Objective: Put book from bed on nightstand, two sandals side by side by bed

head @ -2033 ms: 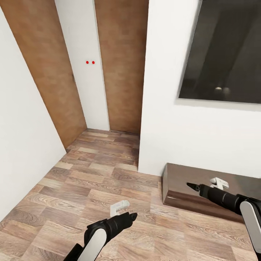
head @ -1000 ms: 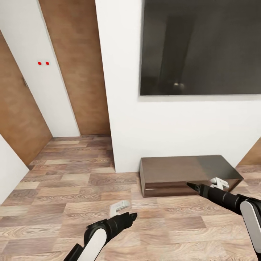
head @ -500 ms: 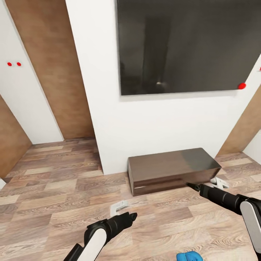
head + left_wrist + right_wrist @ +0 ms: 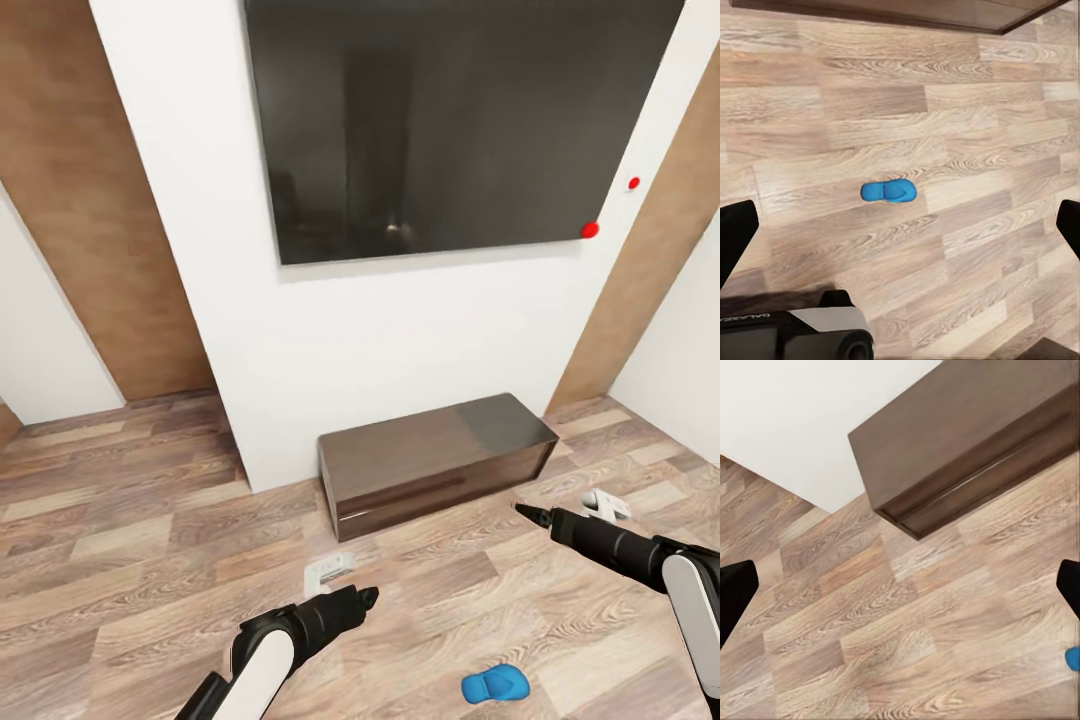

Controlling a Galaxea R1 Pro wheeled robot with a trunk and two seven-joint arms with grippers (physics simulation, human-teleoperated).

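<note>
Both hands, left [image 4: 340, 590] and right [image 4: 560, 515], hang spread and empty over the floor [image 4: 120, 560], one sandal [image 4: 494, 686] lying just below and between them, nearer the left; a hasty turn could roll the base over it, I judge.

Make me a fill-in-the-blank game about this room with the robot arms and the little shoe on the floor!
1. The sandal lying on the floor is bright ____.
2. The floor is made of ____ planks.
3. The low brown bench stands against a ____ wall.
4. Above the bench hangs a big dark ____.

Missing words: blue; wood; white; screen
</note>
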